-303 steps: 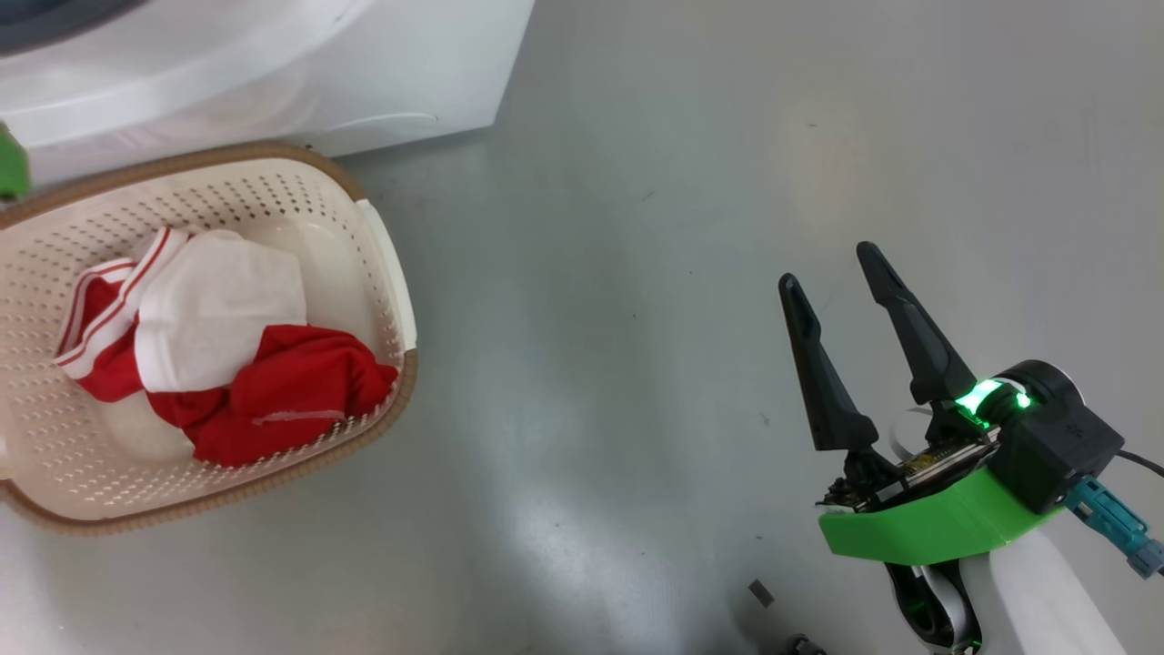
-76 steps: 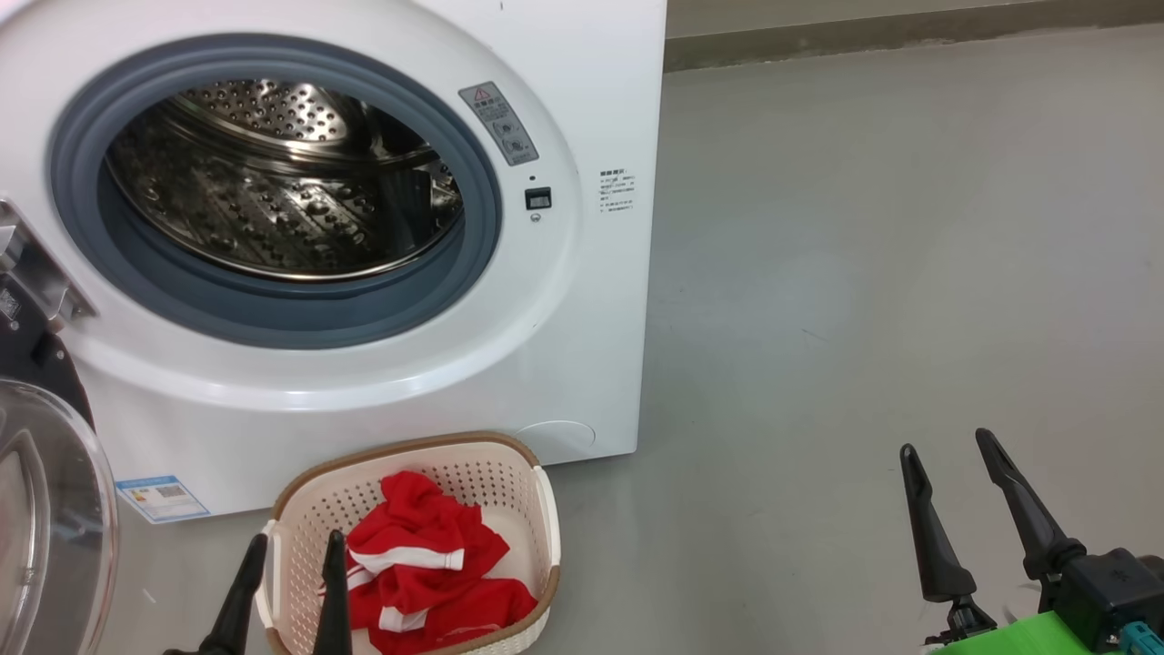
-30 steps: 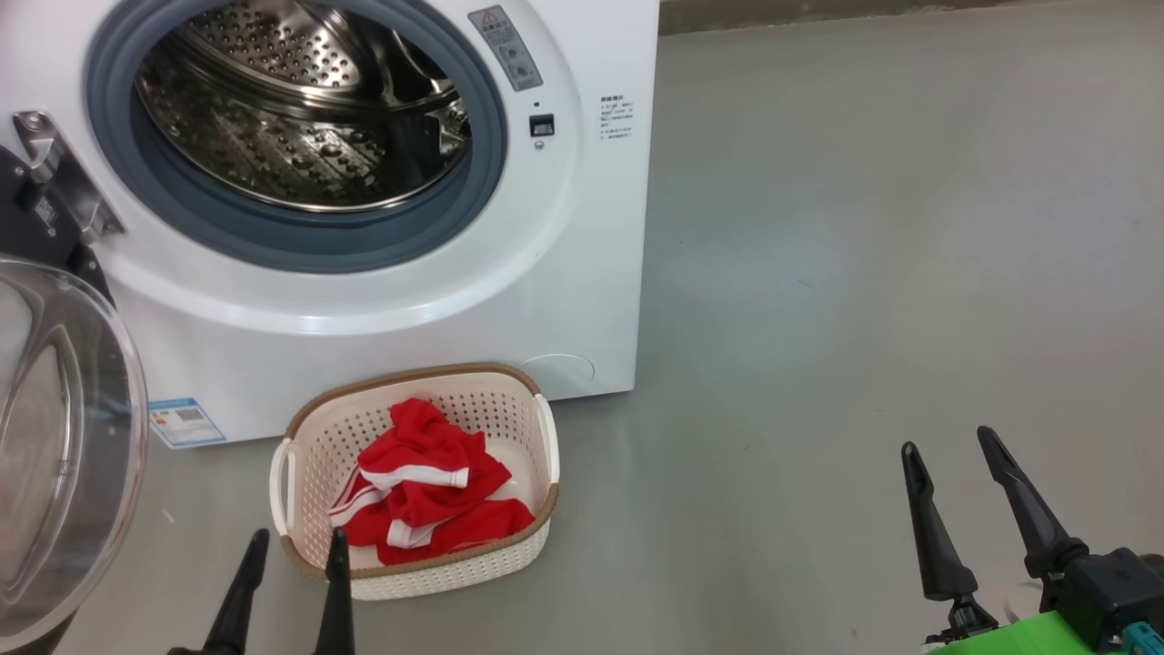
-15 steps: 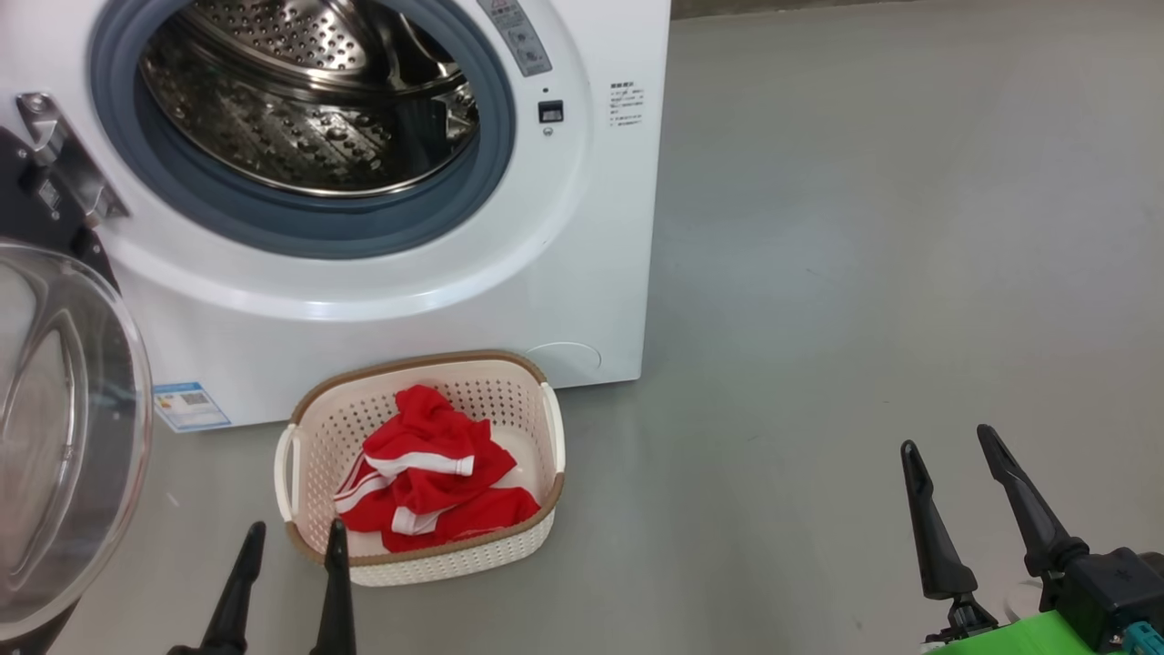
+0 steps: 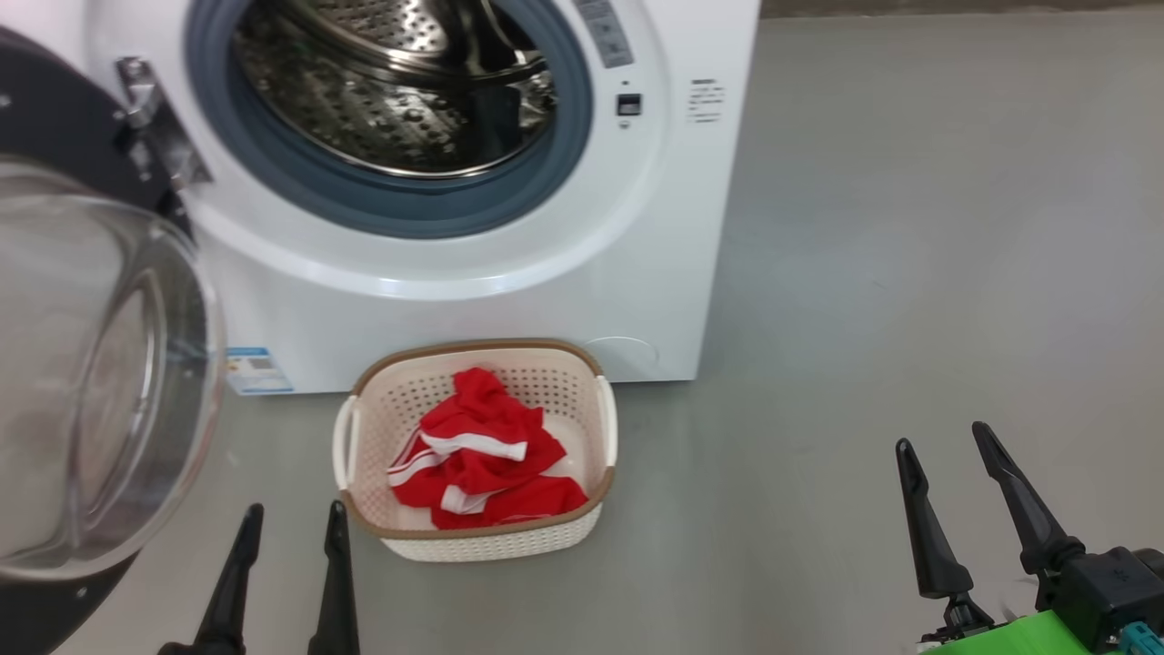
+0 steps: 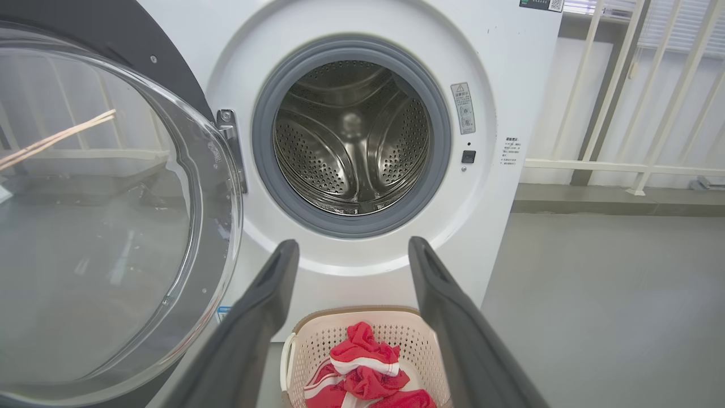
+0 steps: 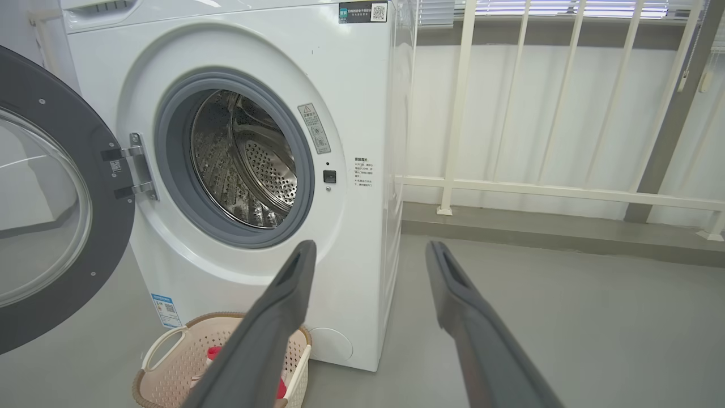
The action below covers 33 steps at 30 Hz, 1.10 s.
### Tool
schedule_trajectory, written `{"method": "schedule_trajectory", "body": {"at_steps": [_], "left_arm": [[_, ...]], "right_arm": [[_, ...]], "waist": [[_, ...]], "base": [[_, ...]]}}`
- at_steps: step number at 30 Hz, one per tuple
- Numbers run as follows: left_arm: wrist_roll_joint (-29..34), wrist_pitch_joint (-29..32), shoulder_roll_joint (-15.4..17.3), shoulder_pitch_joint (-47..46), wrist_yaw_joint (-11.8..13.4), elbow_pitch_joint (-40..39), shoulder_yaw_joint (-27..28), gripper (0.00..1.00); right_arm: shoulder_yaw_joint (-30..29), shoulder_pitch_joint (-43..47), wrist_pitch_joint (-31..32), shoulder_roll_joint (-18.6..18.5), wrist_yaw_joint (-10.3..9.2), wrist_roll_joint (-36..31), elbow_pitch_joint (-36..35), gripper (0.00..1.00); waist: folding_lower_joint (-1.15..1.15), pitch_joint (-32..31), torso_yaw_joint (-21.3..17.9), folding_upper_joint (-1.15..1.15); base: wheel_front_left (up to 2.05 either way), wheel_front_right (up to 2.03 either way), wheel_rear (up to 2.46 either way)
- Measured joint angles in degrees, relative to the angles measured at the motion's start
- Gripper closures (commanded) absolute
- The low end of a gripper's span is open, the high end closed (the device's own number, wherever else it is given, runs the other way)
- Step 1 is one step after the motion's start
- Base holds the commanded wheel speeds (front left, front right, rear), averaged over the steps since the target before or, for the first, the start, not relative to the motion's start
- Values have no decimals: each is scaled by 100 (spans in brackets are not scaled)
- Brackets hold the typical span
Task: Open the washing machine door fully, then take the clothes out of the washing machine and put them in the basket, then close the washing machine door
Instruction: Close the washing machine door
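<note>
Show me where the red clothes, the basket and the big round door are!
the clothes [image 5: 486,468]: head view, red fabric mid-bundle.
the basket [image 5: 491,544]: head view, its cream front wall.
the washing machine door [image 5: 91,382]: head view, its clear glass bowl.

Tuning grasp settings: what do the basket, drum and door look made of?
Basket: matte cream plastic by the look, moulded perforated walls, brown woven-look rim. Drum: polished steel, punched holes, bright reflections. Door: clear bulging bowl, glass or plastic, cannot tell; dark rim, probably plastic.
</note>
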Motion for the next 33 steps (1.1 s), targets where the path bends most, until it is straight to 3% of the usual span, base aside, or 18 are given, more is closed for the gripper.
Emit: {"method": "schedule_trajectory", "body": {"at_steps": [14,33], "left_arm": [[40,-5,-14,108,236,-312,111,0],[191,59,15,119,545,-431,178,0]], "right_arm": [[171,-2,0,-1,0,8,1,0],[181,-2,0,-1,0,34,-31,0]], "waist": [[0,-94,928,0],[0,-79,1834,0]], "base": [[0,0,0],[0,0,0]]}}
